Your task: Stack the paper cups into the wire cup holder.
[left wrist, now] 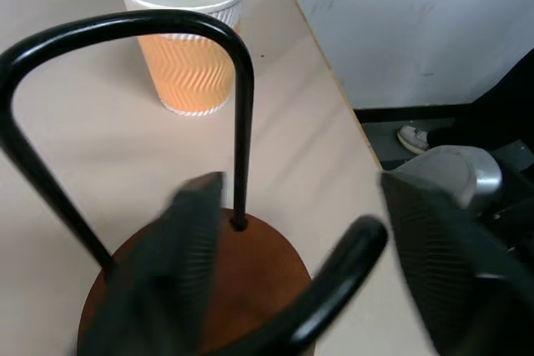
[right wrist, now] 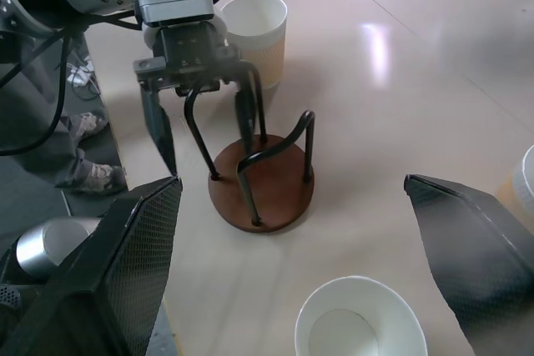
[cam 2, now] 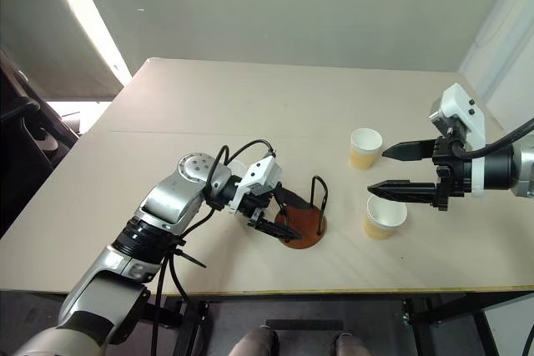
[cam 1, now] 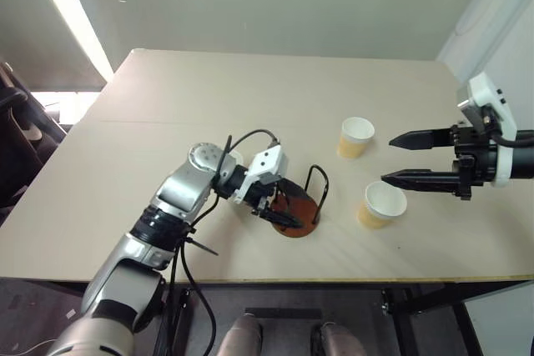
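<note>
The left gripper [cam 1: 279,210], fingers apart, straddles a black wire loop of the round brown-based wire cup holder [cam 1: 302,221] near the desk's [cam 1: 209,122] front edge, perhaps steadying it. The right gripper [cam 1: 400,158], fingers spread, hovers between two tan paper cups [cam 1: 356,137], [cam 1: 382,204], poised to grasp.

The scene is evenly and fairly brightly lit. A blown-out strip of light [cam 1: 71,14] shows beyond the table [cam 1: 250,106], well off to the left gripper's [cam 1: 279,206] outer side. Shadows on the tabletop are soft and faint. A pale glare patch [right wrist: 375,39] sits on the tabletop beyond the right gripper [right wrist: 300,273]. The left gripper's own fingers [left wrist: 175,264] are blurred and out of focus in its wrist view.
</note>
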Robot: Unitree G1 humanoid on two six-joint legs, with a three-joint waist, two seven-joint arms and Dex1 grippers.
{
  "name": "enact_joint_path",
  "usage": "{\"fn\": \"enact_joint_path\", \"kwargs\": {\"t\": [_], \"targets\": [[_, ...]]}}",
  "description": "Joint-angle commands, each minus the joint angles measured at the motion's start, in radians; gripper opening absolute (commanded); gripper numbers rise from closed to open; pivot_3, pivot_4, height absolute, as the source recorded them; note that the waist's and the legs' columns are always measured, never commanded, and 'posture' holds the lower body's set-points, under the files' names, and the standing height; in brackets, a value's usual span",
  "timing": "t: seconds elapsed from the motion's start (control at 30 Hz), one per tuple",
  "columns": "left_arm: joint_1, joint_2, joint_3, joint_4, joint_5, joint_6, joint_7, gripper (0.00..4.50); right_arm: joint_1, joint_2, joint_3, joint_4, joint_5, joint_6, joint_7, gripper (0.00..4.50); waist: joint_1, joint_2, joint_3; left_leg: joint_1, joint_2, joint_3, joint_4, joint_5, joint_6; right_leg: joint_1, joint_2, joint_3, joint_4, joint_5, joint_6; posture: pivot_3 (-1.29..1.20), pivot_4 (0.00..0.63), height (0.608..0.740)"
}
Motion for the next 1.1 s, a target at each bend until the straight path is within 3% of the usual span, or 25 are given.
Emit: {"fn": "enact_joint_path", "kwargs": {"t": [0.03,0.27,0.57,0.7,0.9,1.1], "targets": [[-0.028,-0.003,0.017,-0.005,0.008,-0.031,0.008,4.46,-0.020,-0.001,-0.003,-0.011,0.008,-0.017,-0.003,4.45,0.000,0.000,0.000,0.000,0.000,0.000,0.000,0.000,0.000,0.000,0.000,0.000,0.000,0.000,0.000,0.00,0.150,0.740],[-0.029,0.031,0.003,-0.051,0.015,-0.026,-0.007,4.46,-0.029,-0.001,0.012,-0.002,0.004,-0.024,0.004,4.45,-0.001,0.000,0.000,0.000,0.000,0.001,0.000,-0.002,0.002,0.000,0.000,0.000,-0.001,0.000,0.000,0.00,0.150,0.740],[0.012,0.233,-0.080,-0.112,0.155,-0.208,-0.128,4.46,-0.041,0.009,0.034,-0.025,0.030,-0.014,0.006,4.45,-0.006,0.000,0.000,0.000,0.000,0.001,0.000,-0.002,0.003,0.000,0.000,0.000,-0.002,0.000,0.000,0.00,0.150,0.740],[-0.009,0.263,-0.078,-0.077,0.192,-0.279,-0.118,4.46,-0.053,0.014,0.047,-0.024,0.029,-0.019,0.006,4.45,-0.006,0.000,0.000,0.000,0.000,0.000,0.000,-0.003,0.003,-0.001,-0.001,0.000,-0.002,-0.001,-0.002,0.00,0.150,0.740],[-0.066,0.270,0.000,-0.081,0.141,-0.240,-0.111,4.46,-0.085,0.005,0.067,-0.001,0.007,-0.042,0.023,4.45,-0.008,0.000,0.000,-0.002,0.000,0.000,0.000,-0.003,0.004,-0.002,-0.001,0.000,-0.001,-0.001,-0.003,0.00,0.150,0.740],[-0.128,0.287,0.116,-0.158,-0.040,-0.023,-0.136,4.46,-0.134,0.001,0.130,0.051,-0.076,-0.104,0.049,4.45,-0.015,0.000,0.000,-0.003,0.001,0.001,0.000,-0.005,0.003,-0.004,-0.001,0.000,-0.001,-0.001,-0.003,0.00,0.150,0.740]]}}
